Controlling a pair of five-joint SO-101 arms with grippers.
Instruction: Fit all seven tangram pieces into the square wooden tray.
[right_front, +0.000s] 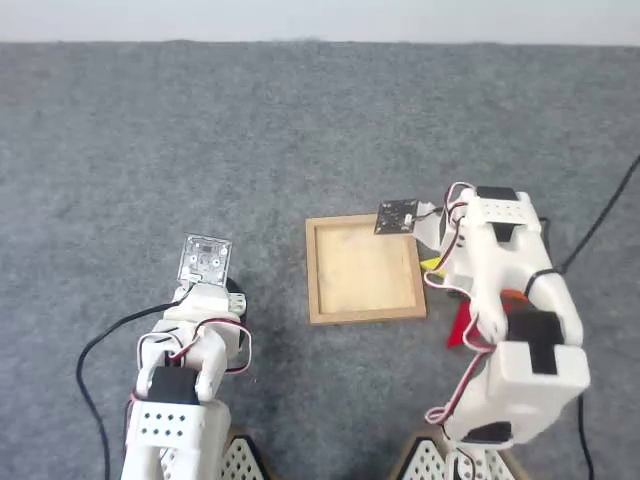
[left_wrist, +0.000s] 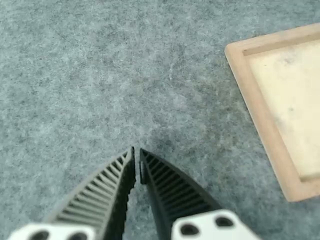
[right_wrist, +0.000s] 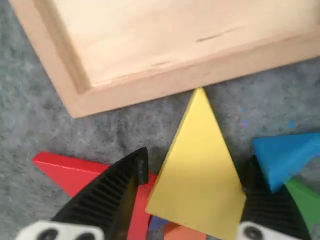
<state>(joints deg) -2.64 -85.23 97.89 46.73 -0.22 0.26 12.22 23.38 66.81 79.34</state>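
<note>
Right pincer (right_wrist: 195, 165): wide open, holding nothing; one finger stands on each side of the yellow triangle (right_wrist: 200, 175), close to its two slanted edges
Yellow triangle: lies flat on the table (right_wrist: 30, 125) just outside the tray (right_wrist: 150, 85); its sharp tip points at the tray wall and almost touches it; its broad end is toward the pincer and seems to rest partly over the red piece (right_wrist: 70, 172) and an orange piece (right_wrist: 185, 232)
Long axis: runs from the pincer straight toward the tray, so the fingers would close across the width of the piece
Neighbours: blue piece (right_wrist: 285, 152) and green piece (right_wrist: 300, 195) lie just beside one finger; the red piece lies under the other
Tray: none of the pieces is inside it yet; the pile lies along its side next to the right arm
Left pincer (left_wrist: 136, 152): closed, tips nearly touching, nothing between them; it hangs over bare table on the other side of the tray, well apart from the pieces
Nearer arm: the right one, clearly
Risk, as I judge: the slanted edges may push the triangle back toward the pincer when the fingers close; a grip nearer the broad end looks safer
</note>
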